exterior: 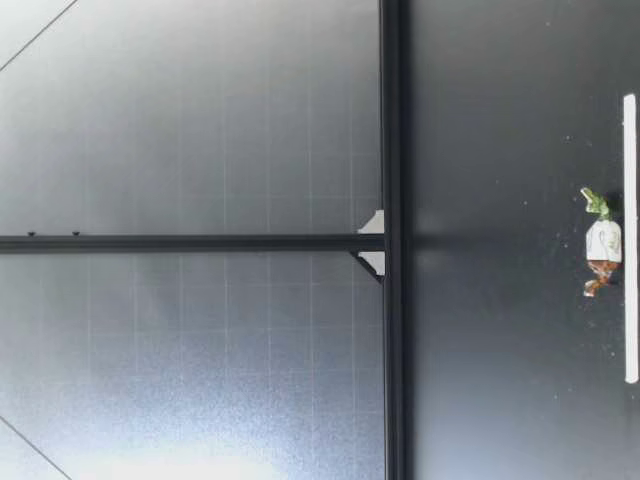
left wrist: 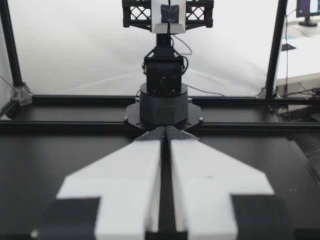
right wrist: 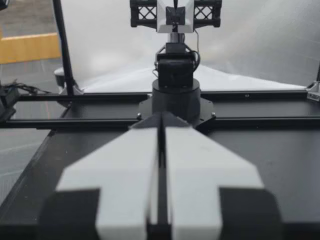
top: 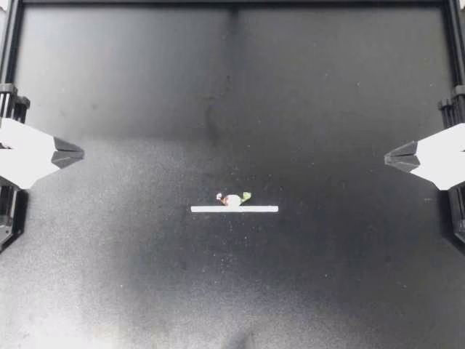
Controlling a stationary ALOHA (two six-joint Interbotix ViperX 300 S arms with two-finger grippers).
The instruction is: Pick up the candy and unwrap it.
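Left side: the left claw (top: 77, 154) sits at the edge of the dark surface (top: 145, 276) in the top view, pointing inward, well apart from everything else. The left wrist view (left wrist: 165, 133) adds the detail: both white fingers lie together with only a thin seam between them, clenched on nothing. It looks straight across at the right arm's base (left wrist: 164, 100) on the far frame.

Centre: the candy (top: 232, 199) lies on the surface, roughly midway between the two claws. It is just beside a white strip (top: 234, 209) and parallel to it. Whether the two touch cannot be told. The candy shows only in the top and low views. The low view gives the closer look (exterior: 603, 243), with the candy lying just beyond the strip (exterior: 629, 240) from that camera. The candy has a plump white body. It has a reddish-brown twisted end toward the left claw's side and a green twisted end toward the right claw's side. Both ends are twisted shut and the wrapper is intact.

Right side: the right claw (top: 388, 156) mirrors the left at the opposite edge, pointing inward. The right wrist view (right wrist: 161, 119) shows its fingers pressed together on nothing, facing the left arm's base (right wrist: 176, 95).
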